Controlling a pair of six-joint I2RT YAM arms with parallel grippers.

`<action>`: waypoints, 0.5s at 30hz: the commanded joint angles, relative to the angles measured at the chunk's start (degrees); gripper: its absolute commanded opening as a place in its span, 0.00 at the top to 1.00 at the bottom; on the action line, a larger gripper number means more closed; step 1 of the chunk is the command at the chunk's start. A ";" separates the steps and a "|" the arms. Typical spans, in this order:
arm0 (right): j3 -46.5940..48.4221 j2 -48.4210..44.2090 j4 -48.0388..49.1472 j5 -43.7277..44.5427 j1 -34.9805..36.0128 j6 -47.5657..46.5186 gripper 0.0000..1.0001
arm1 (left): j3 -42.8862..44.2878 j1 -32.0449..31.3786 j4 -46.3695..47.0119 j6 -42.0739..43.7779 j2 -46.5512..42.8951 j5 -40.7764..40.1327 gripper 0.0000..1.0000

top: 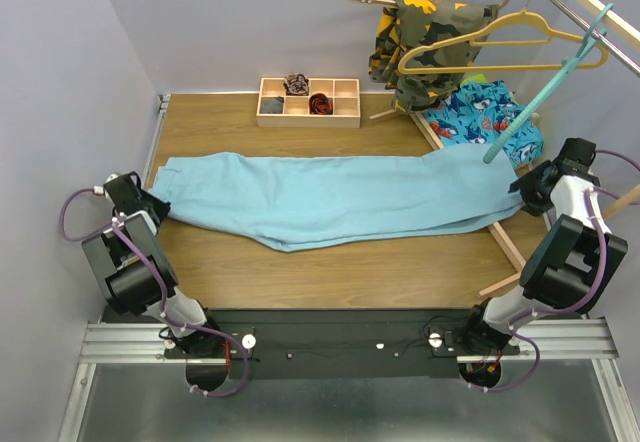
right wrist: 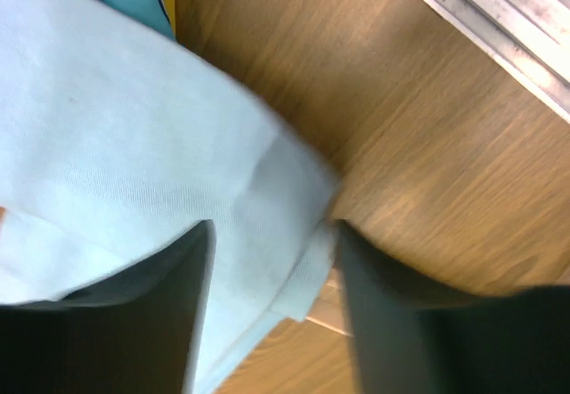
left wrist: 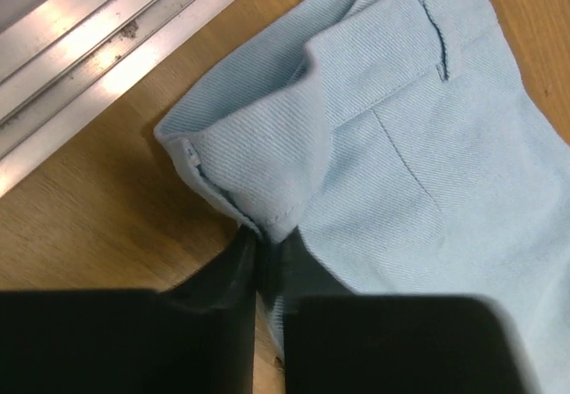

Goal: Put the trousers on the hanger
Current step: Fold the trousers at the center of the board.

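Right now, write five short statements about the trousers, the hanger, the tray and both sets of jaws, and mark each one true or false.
1. The trousers lie spread lengthwise across the table. True.
2. The left jaws stand wide open above the cloth. False: they are shut on the trousers' edge at the waistband end.
3. The hanger lies flat on the table. False: it hangs tilted from the rail at the right.
4. The right jaws stand apart with trouser cloth between them. True.
5. The wooden tray sits on top of the trousers. False: it sits beyond them, apart from the cloth.
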 commanded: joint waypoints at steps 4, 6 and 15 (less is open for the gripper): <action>-0.47 -5.29 -0.06 0.79 -0.70 -2.91 0.16 | 4.74 0.20 -2.21 10.89 -6.00 4.55 1.00; -1.52 -7.05 -0.07 0.35 0.26 -3.26 0.15 | 5.36 0.20 -2.65 12.30 -7.76 4.73 1.00; -6.53 -13.11 0.46 1.58 12.65 -0.45 0.16 | 5.89 0.11 -0.72 13.19 -15.86 11.67 1.00</action>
